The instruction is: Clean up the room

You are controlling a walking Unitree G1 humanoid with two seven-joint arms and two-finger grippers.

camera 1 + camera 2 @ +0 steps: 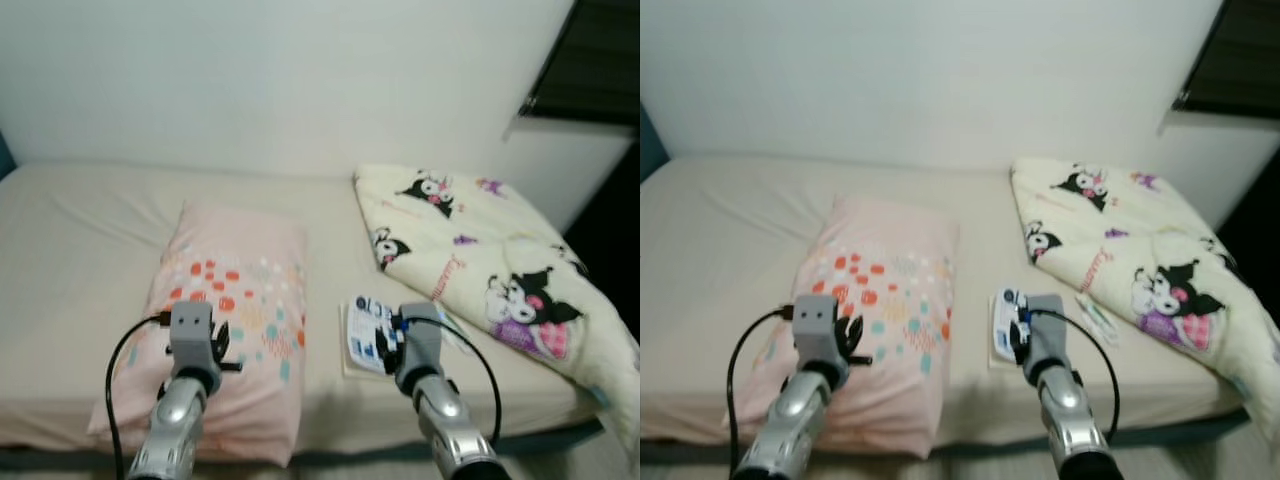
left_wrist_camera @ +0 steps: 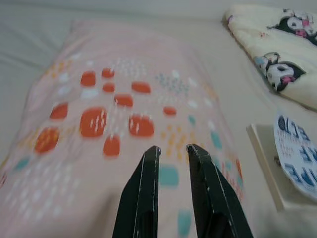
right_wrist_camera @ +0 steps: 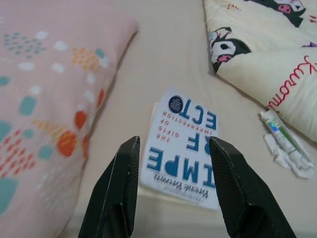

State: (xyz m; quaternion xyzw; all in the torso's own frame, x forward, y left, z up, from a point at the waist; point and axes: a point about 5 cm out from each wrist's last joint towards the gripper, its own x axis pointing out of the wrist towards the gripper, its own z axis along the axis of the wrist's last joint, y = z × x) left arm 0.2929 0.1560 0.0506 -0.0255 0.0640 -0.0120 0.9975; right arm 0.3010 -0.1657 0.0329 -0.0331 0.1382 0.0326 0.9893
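Near the bed's front edge, my right gripper (image 3: 172, 186) hovers with fingers spread wide over a white blue-lettered book (image 3: 184, 148); my left gripper (image 2: 172, 171), fingers slightly parted and empty, hangs above the pink spotted pillow (image 1: 232, 300). Farther back lies a cream cartoon-print blanket (image 1: 480, 250).

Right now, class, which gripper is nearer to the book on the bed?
Right. The right gripper hangs open well above the book; the left gripper hovers over the pink pillow, off to the book's left.
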